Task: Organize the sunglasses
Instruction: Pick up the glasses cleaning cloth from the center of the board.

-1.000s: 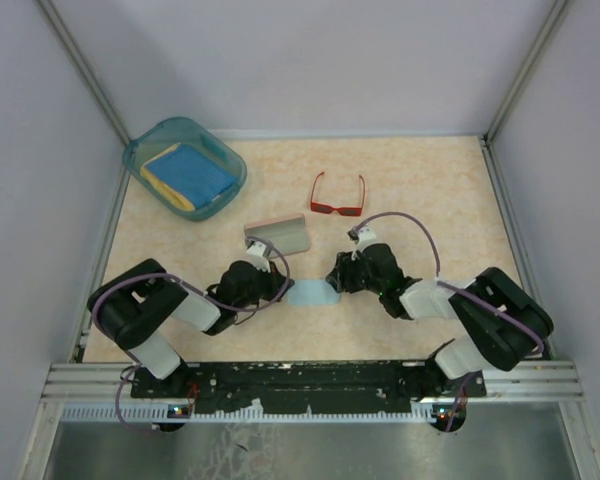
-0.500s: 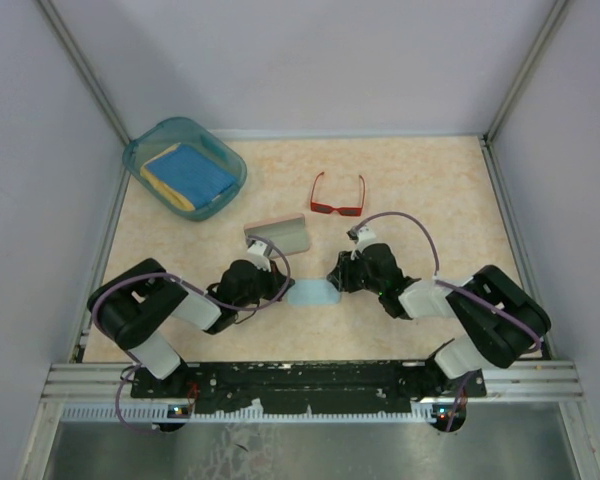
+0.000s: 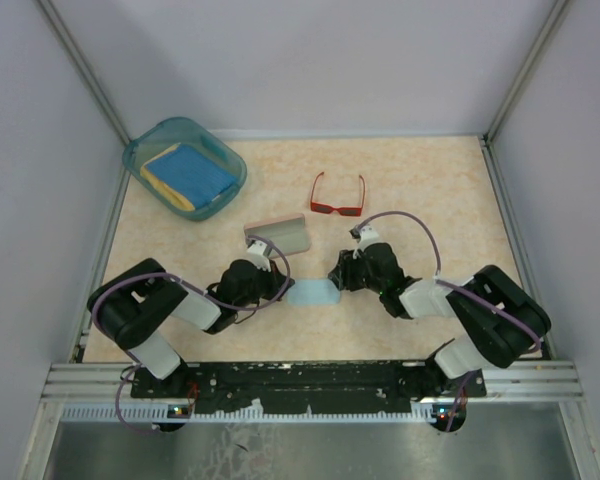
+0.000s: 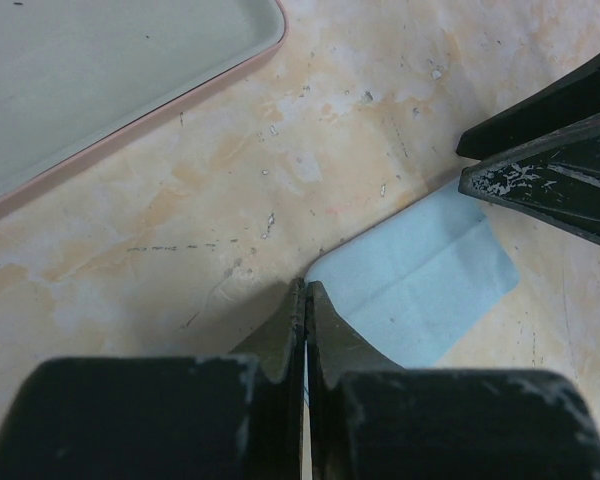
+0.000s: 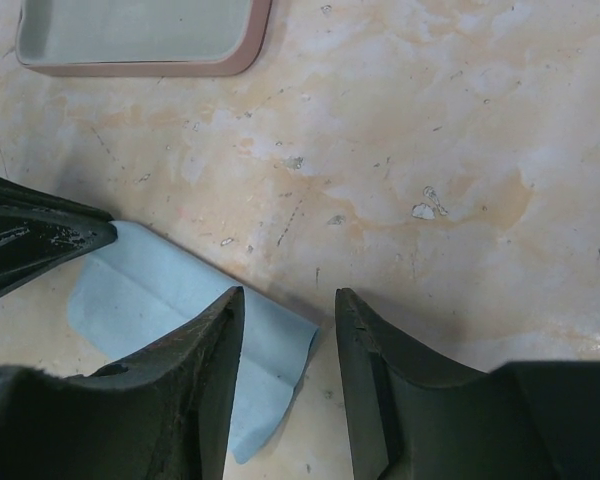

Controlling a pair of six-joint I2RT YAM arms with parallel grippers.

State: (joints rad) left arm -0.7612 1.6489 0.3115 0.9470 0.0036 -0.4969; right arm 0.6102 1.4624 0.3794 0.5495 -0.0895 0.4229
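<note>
Working over a beige marbled table [image 3: 430,200], walled in by pale panels on three sides. Reaching in low from the near edge with the left arm [image 3: 170,305] and the right arm [image 3: 480,310], both bending toward the middle. Keeping a teal bin [image 3: 132,152] in the far-left corner, with folded blue and yellow fabric inside. Leaving a pink case [image 3: 278,235] just beyond the left wrist, its pale face and pink rim turned upward.

Leaving the sunglasses [image 3: 337,209] farther back, right of centre. Lying with the red front toward the arms and the temple arms unfolded toward the far wall, apart from the case and well apart from both grippers.

Holding a light blue cloth [image 3: 312,292] flat on the table between the two grippers, a crease running across it. Pinching its left edge with the left gripper [image 4: 305,290], fingers pressed together, a sliver of blue showing in the seam. Holding the right gripper [image 5: 285,300] partly open over the cloth's right corner, one finger above the cloth and the other above bare table, gripping nothing.
</note>
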